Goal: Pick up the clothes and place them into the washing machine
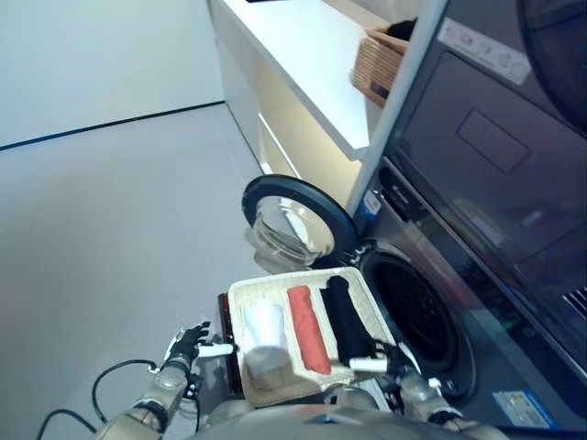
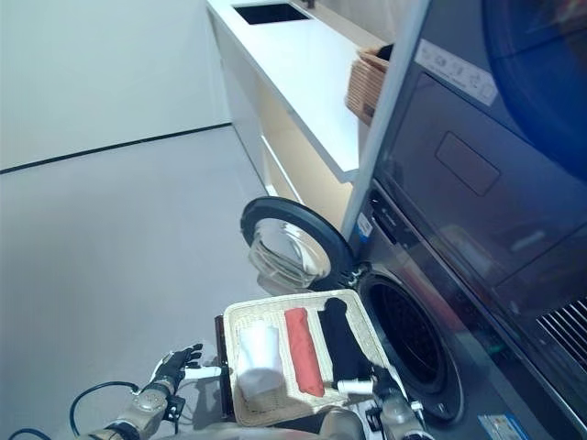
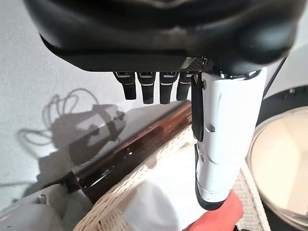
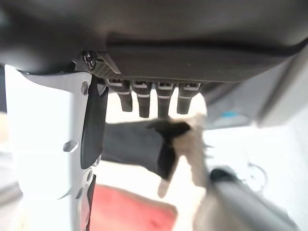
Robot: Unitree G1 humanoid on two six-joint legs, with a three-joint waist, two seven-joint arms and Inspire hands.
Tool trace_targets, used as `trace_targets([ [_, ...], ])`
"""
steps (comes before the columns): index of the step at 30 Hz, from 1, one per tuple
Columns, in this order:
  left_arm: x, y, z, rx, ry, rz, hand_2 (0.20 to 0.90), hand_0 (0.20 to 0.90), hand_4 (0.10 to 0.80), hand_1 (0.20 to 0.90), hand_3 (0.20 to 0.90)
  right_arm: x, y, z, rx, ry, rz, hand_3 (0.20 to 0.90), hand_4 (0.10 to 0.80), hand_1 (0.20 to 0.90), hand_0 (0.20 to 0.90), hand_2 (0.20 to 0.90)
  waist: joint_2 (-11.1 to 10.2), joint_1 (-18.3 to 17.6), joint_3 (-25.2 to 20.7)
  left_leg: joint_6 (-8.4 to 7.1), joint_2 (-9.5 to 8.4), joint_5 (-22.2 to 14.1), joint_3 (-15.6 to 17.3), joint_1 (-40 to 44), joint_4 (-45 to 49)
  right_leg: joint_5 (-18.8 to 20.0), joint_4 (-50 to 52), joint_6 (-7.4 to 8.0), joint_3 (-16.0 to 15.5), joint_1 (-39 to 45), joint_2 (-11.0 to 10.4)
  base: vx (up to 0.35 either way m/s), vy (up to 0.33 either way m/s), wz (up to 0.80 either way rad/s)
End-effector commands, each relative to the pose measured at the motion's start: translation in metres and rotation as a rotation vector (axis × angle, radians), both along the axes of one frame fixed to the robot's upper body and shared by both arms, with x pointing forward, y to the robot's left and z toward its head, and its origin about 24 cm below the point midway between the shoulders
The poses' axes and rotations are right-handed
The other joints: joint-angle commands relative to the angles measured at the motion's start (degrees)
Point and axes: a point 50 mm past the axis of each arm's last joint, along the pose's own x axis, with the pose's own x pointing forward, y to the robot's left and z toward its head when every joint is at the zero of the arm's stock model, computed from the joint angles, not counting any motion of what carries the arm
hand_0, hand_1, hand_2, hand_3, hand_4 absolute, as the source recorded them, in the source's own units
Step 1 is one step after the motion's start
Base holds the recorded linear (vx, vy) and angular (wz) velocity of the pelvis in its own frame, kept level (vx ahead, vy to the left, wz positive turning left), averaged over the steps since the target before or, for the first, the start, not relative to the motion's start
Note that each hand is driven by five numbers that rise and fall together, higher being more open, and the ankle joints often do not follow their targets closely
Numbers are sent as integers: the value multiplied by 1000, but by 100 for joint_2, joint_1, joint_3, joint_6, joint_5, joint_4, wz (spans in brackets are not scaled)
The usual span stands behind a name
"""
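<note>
Wicker basket (image 1: 240,302) holds three rolled clothes: white (image 1: 263,323), red (image 1: 308,328), black (image 1: 349,321), long axes pointing away from robot. Right robot hand (image 1: 392,361) (fingers relaxed, empty) is nearest the black one, w/ washer drum (image 1: 417,312) just beyond. Left robot hand (image 1: 188,345) open too.

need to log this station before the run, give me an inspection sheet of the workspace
surface: pale grey floor; wicker basket on a dark stand.
job's things: white cloth, red cloth and black cloth lie rolled side by side in the basket; washing machine drum empty as far as seen, its door swung open.
clutter: second wicker basket on the white counter.
hands: left hand open beside the basket; right hand open at the basket's other side; neither holds cloth.
cables: black cables near the left hand.
surroundings: dark appliance stacked above the washer; sink in the counter.
</note>
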Motion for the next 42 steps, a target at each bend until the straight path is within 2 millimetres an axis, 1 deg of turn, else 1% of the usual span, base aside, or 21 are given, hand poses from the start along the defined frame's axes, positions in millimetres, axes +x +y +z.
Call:
trace_targets([
  [1,1,3,2,-27,-52,69,900,900,800,900,900,26,-28,22,-138,-114,45,900,800,900,900,900,65,146,-350,-502,23,-143,-275,-335,173,464,-985,72,36,592,103,168,-38,19],
  [4,-12,-4,-4,-50,-10,58,900,900,800,900,900,24,-32,22,-150,-108,45,900,800,900,900,900,61,219,-442,-529,36,-207,-276,-298,171,502,-1251,83,-34,831,90,116,-32,-6],
  [7,-11,-5,-4,-52,-13,55,900,900,800,900,900,29,-32,25,-153,-120,52,900,800,900,900,900,51,242,-383,-539,49,-246,-298,-357,239,479,-1228,72,-78,834,77,-13,-40,7],
  [9,12,-11,4,-55,-84,35,900,900,800,900,900,52,-33,37,-160,-194,44,900,800,900,900,900,66,242,-17,-585,45,-291,-339,-863,641,436,-1026,21,-194,488,30,-266,-80,8],
  [10,21,-14,7,-58,-112,29,900,900,800,900,900,59,-33,42,-163,-222,42,900,800,900,900,900,79,226,103,-600,35,-297,-365,-1099,805,431,-925,3,-225,291,18,-358,-70,13],
  [13,59,-22,25,-77,-251,40,900,900,800,900,900,95,-37,69,-189,-348,27,900,800,900,900,900,159,187,530,-634,2,-300,-390,-1964,1379,388,-268,-45,-318,-630,1,-353,-41,20],
  [15,75,-23,35,-77,-307,70,900,900,800,900,900,113,-40,84,-213,-408,13,900,800,900,900,900,195,180,665,-647,-15,-368,-368,-2488,1808,307,166,-62,-338,-1142,-53,-196,-24,17],
  [18,99,-26,54,-153,-448,173,900,900,800,900,900,130,-46,102,-250,-466,-12,900,800,900,900,900,240,249,796,-677,10,-530,-371,-2957,2265,164,673,-59,-355,-1655,-124,-93,-8,5],
  [20,109,-28,63,-186,-507,238,900,900,800,900,900,139,-45,109,-266,-488,-17,900,800,900,900,900,264,285,866,-708,41,-587,-354,-3247,2503,115,883,-44,-331,-1949,-173,-92,-1,-2],
  [21,119,-31,73,-212,-568,262,900,900,800,900,900,143,-46,114,-281,-503,-27,900,800,900,900,900,297,306,917,-715,32,-628,-335,-3358,2608,91,1005,-35,-344,-2071,-206,-74,10,5],
  [23,131,-37,87,-233,-652,255,900,900,800,900,900,149,-50,121,-307,-517,-44,900,800,900,900,900,347,326,989,-726,50,-675,-320,-3520,2749,63,1136,-25,-341,-2229,-239,-35,29,6],
  [24,136,-39,95,-246,-694,258,900,900,800,900,900,154,-53,128,-330,-530,-45,900,800,900,900,900,388,349,1036,-721,57,-693,-310,-3601,2800,43,1208,-21,-346,-2321,-253,-12,30,5],
  [26,143,-42,108,-263,-761,243,900,900,800,900,900,161,-58,138,-357,-550,-56,900,800,900,900,900,454,378,1118,-703,37,-723,-286,-3706,2865,21,1278,-22,-328,-2427,-270,-3,44,4],
  [29,143,-44,111,-267,-780,225,900,900,800,900,900,170,-65,151,-398,-563,-56,900,800,900,900,900,561,434,1233,-683,-20,-722,-280,-3725,2827,19,1250,-15,-304,-2458,-300,29,55,-1],
  [30,144,-46,115,-282,-803,219,900,900,800,900,900,171,-65,152,-403,-563,-54,900,800,900,900,900,590,443,1260,-678,-29,-718,-269,-3713,2798,18,1248,-15,-300,-2460,-303,42,52,-1],
  [33,139,-57,123,-337,-853,182,900,900,800,900,900,173,-71,158,-426,-569,-65,900,800,900,900,900,664,483,1337,-651,-86,-702,-262,-3739,2739,34,1204,-11,-268,-2503,-314,58,63,2],
  [37,131,-64,127,-389,-890,162,900,900,800,900,900,176,-80,168,-477,-575,-82,900,800,900,900,900,765,567,1415,-617,-148,-679,-251,-3856,2676,68,1116,-14,-271,-2566,-328,49,49,3],
  [42,130,-67,129,-395,-903,153,900,900,800,900,900,181,-88,182,-538,-600,-107,900,800,900,900,900,853,637,1469,-589,-212,-650,-255,-4071,2634,108,1058,-14,-289,-2741,-346,40,39,2],
])
